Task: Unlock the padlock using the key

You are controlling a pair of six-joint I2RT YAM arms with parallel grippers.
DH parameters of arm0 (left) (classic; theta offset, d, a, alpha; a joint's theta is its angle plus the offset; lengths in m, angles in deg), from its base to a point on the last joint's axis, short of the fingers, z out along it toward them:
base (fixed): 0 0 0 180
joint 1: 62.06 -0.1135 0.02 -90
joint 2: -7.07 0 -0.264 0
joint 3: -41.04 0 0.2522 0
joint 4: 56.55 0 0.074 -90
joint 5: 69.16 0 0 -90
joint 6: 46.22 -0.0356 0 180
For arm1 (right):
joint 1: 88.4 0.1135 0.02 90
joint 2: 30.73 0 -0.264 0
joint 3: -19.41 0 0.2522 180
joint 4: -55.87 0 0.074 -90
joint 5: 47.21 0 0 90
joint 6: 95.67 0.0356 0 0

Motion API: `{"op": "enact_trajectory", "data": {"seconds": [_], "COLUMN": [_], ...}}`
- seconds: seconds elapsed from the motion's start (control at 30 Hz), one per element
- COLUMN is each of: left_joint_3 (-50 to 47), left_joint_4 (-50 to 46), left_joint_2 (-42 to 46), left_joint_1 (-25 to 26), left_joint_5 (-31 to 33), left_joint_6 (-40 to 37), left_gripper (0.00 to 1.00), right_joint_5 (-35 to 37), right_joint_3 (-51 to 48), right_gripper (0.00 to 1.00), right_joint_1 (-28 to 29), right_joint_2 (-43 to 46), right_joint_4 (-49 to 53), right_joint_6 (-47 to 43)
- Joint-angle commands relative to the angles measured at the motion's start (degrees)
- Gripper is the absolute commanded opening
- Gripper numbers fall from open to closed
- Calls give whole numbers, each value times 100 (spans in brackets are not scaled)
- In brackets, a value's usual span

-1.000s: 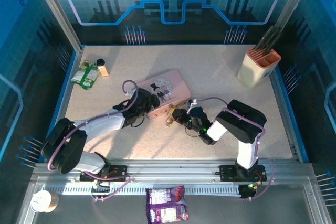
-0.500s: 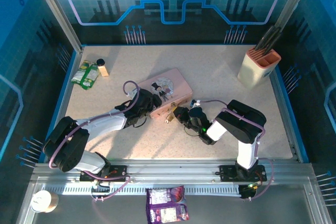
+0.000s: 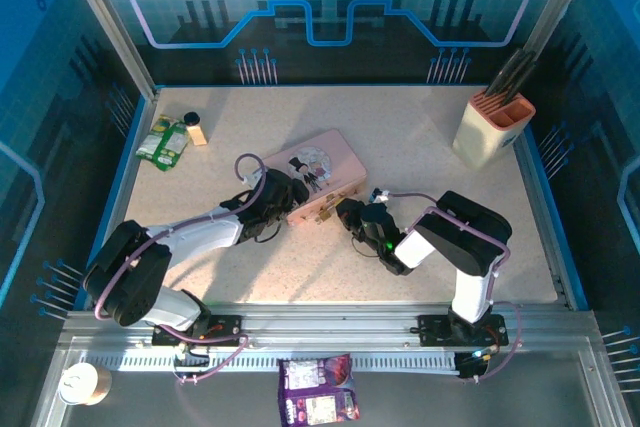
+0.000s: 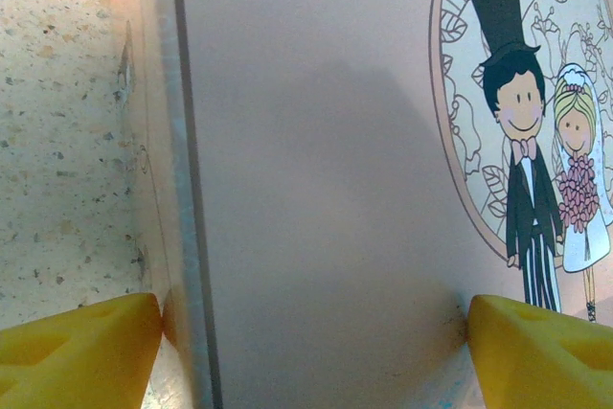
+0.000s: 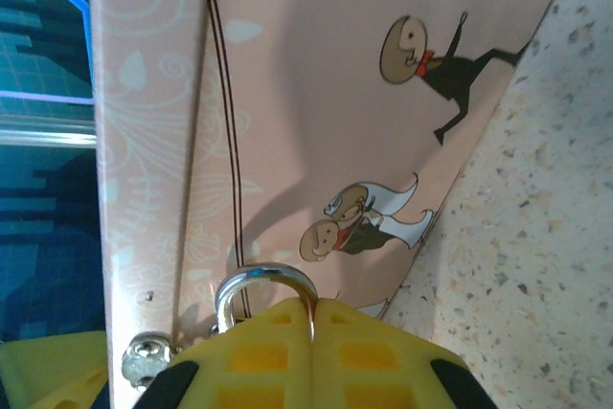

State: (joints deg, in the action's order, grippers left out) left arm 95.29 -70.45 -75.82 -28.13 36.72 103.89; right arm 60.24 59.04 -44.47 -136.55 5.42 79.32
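Note:
The pink box (image 3: pixel 322 159) lies mid-table. On its near side hangs the small brass padlock (image 3: pixel 325 215). My right gripper (image 3: pixel 345 213) is right beside it. In the right wrist view the padlock's silvery shackle (image 5: pixel 263 276) arches just over my shut right gripper (image 5: pixel 311 308), and the padlock's body is hidden behind the fingers. A thin silvery sliver, a leg of the shackle (image 5: pixel 311 321), shows in the seam between the pads; the rest of it is hidden. My left gripper (image 3: pixel 289 197) is at the box's left end. Its yellow fingertips (image 4: pixel 81 350) stand wide apart against the box's lid (image 4: pixel 316 141) and side.
A beige knife block (image 3: pixel 492 125) stands at the back right. A green packet (image 3: pixel 162 141) and a small bottle (image 3: pixel 193 128) lie at the back left. A purple packet (image 3: pixel 318 389) and a cup (image 3: pixel 80 384) sit on the near rail. The box's metal clasp (image 5: pixel 144 357) is left of the shackle.
My right gripper has edged up towards the box's near side, and the padlock has swung from hanging lower to lying close against the box. The left arm has barely moved.

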Motion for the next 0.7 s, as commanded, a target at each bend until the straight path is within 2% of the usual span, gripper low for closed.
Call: {"op": "enact_trajectory", "data": {"seconds": [0.0,0.37,0.67], "left_joint_3": [46,170,378], "left_joint_4": [-504,-426,-373], "left_joint_2": [-214,-380,-535], "left_joint_1": [21,-121,-295], "left_joint_5": [83,39,3], "left_joint_6": [47,-34,-339], "left_gripper": [83,83,83], "right_joint_5": [364,376,339], "right_joint_3": [-46,-269,-354], "right_gripper": [0,0,0], "right_joint_1": [-90,-282,-459], "right_joint_2": [224,615,1347], "right_joint_4": [47,326,1143], "right_joint_6": [105,-27,-623]}}
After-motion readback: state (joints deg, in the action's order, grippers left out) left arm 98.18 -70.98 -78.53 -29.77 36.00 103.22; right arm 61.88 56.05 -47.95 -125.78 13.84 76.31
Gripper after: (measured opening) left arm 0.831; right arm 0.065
